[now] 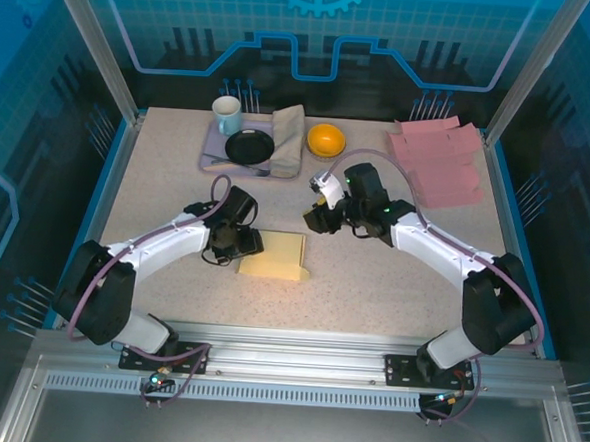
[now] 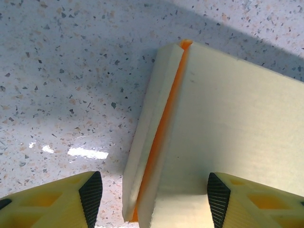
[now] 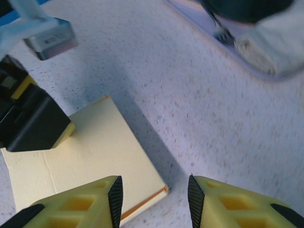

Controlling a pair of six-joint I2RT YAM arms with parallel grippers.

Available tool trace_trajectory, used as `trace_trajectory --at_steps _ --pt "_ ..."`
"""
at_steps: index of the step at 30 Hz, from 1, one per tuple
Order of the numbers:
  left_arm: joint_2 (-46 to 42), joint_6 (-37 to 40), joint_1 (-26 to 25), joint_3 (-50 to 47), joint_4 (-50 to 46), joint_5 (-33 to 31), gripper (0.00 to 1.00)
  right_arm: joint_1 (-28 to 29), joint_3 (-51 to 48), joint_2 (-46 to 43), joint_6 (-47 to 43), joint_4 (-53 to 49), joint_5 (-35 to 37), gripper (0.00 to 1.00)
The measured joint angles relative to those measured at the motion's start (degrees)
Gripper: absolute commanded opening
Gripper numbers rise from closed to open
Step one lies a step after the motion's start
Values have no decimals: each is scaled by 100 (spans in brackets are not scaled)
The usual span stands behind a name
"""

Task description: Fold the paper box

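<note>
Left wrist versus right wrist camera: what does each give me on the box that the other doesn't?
Left wrist, not right wrist: a narrow flap folded along the paper box's edge, between the open left gripper's fingers. Right wrist, not left wrist: the right gripper open above the box's corner, plus a tray with a fork and a cloth. Both: the yellow box lying flat on the speckled table.

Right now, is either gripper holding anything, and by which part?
Nothing is held: the left gripper and right gripper both stand open over the flat paper box.
</note>
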Motion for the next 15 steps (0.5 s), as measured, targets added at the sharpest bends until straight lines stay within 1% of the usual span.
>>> trace_trajectory --at_steps 2,5,7,11,15 --pt "-22 -4 0 -83 44 -2 63 321 39 68 442 -208 332 48" --pt "-26 -26 0 -125 72 -4 63 872 66 179 1019 -363 721 48" --pt "-26 -39 -2 -129 87 -24 63 1095 66 240 1331 -426 909 48" --pt "-26 -46 -4 -212 190 -44 62 1182 105 503 1735 -516 1235 48" --pt "-26 -92 -11 -251 267 -44 59 1180 275 992 1847 -629 1360 48"
